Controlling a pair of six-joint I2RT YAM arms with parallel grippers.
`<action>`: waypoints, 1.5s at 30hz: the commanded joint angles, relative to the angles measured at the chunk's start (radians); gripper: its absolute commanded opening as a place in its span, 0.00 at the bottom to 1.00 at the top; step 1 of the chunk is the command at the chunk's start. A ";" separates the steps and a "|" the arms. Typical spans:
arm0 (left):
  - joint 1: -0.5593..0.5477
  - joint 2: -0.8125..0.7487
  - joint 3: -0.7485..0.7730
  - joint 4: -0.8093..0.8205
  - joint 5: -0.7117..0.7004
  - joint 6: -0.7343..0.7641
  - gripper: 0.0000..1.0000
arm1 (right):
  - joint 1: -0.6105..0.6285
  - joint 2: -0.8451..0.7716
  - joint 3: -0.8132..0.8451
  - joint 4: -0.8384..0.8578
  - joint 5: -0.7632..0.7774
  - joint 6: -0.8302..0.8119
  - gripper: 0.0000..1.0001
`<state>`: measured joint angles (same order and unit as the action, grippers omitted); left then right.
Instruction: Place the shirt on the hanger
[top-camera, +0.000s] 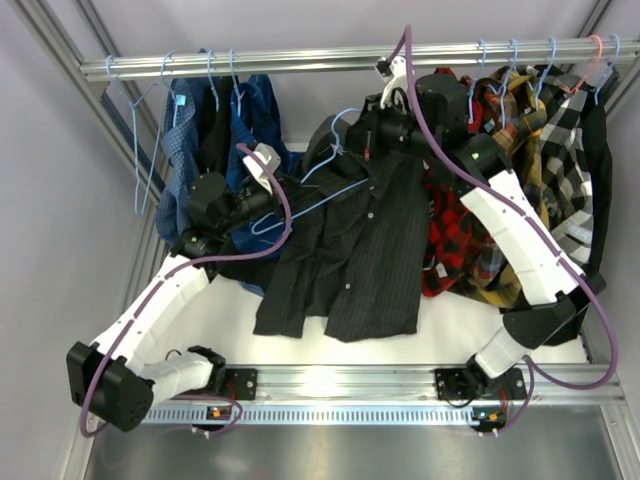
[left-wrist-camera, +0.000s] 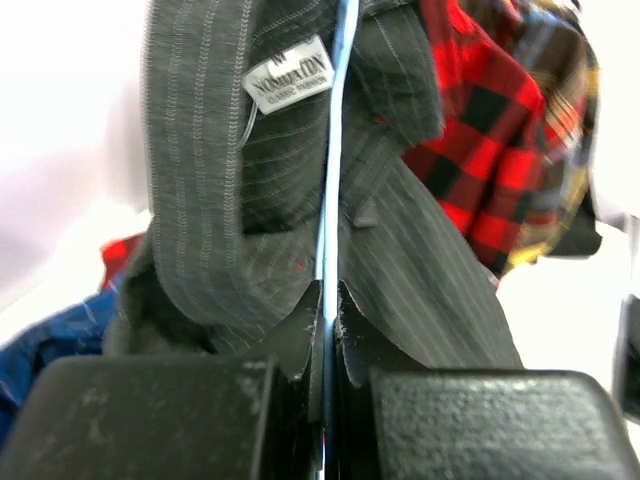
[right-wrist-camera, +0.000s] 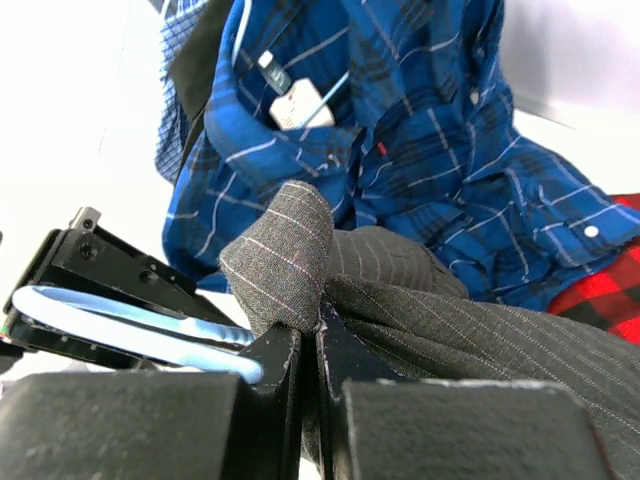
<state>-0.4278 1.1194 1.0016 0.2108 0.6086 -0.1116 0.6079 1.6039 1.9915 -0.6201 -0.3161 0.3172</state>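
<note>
The dark pinstriped shirt (top-camera: 350, 250) hangs spread over the white table, its collar lifted at the top. My right gripper (top-camera: 372, 130) is shut on a fold of the shirt (right-wrist-camera: 290, 255) near the collar. The light-blue wire hanger (top-camera: 300, 205) runs from its hook by the collar down to the left. My left gripper (top-camera: 255, 205) is shut on the hanger wire (left-wrist-camera: 335, 180), which stands edge-on between the jaws, with the shirt collar and its label (left-wrist-camera: 288, 75) just beyond. The hanger wire (right-wrist-camera: 120, 320) also shows left of the right gripper's fingers.
A rail (top-camera: 300, 62) at the back carries blue checked shirts (top-camera: 225, 125) at left, an empty hanger (top-camera: 145, 140), and red and yellow plaid shirts (top-camera: 500, 160) at right. Red plaid (left-wrist-camera: 480, 150) hangs just right of the shirt. Frame posts stand at both sides.
</note>
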 joint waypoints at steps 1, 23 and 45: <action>-0.006 0.023 -0.024 0.322 -0.051 0.003 0.00 | 0.020 -0.027 0.017 0.092 -0.068 0.043 0.00; -0.003 -0.001 -0.276 0.843 -0.167 -0.098 0.00 | 0.024 -0.138 -0.097 0.086 0.096 -0.060 0.00; -0.020 0.105 -0.279 1.065 -0.196 -0.172 0.00 | 0.202 0.002 -0.056 0.069 0.213 -0.065 0.05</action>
<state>-0.4324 1.2591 0.7250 1.0554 0.4316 -0.2855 0.7712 1.6051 1.9327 -0.5484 -0.1509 0.2634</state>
